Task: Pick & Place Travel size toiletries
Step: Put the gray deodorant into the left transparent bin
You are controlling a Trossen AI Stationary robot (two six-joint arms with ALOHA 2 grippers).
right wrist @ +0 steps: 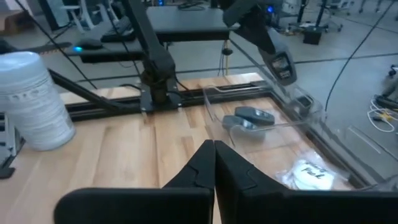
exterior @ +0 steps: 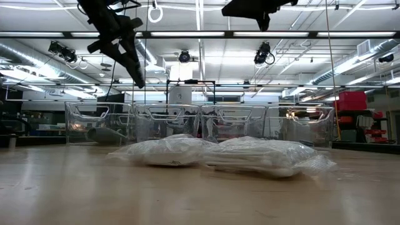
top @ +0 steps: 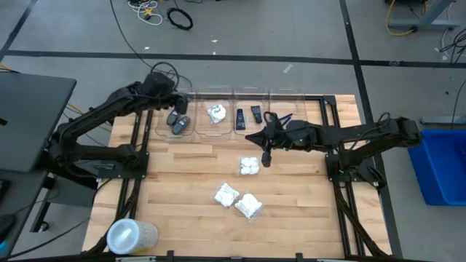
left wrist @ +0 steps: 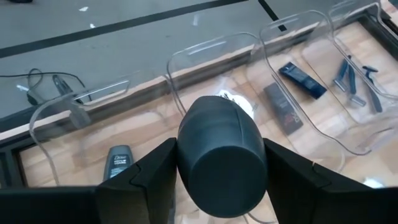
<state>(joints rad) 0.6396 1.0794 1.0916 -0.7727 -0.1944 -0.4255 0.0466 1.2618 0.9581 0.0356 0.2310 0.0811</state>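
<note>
My left gripper [left wrist: 219,180] hangs over the row of clear bins [top: 218,116] at the far edge, shut on a dark grey oval case [left wrist: 221,158]. Below it, the leftmost bin holds dark grey cases [right wrist: 249,117]. The bin beside it holds a white packet [left wrist: 235,102], the third black tubes [left wrist: 283,107], and the last blue razors [left wrist: 356,81]. Three white crinkly packets [top: 249,166] [top: 226,194] [top: 248,206] lie flat on the table's middle. My right gripper [right wrist: 213,167] is shut on nothing, raised above the table near the far packet. My left gripper pinches the oval case by its two opposite sides [left wrist: 183,155] between its two fingers, with one rounded end of the case facing the wrist camera. The fingers slant downward toward the far edge. The case is lifted clear above the bins.
A large translucent round container [top: 131,236] lies at the table's near left corner. The bins stand side by side along the far edge. In the low view the packets [exterior: 169,150] [exterior: 262,156] lie in front of the bins. Bare wood lies around the packets.
</note>
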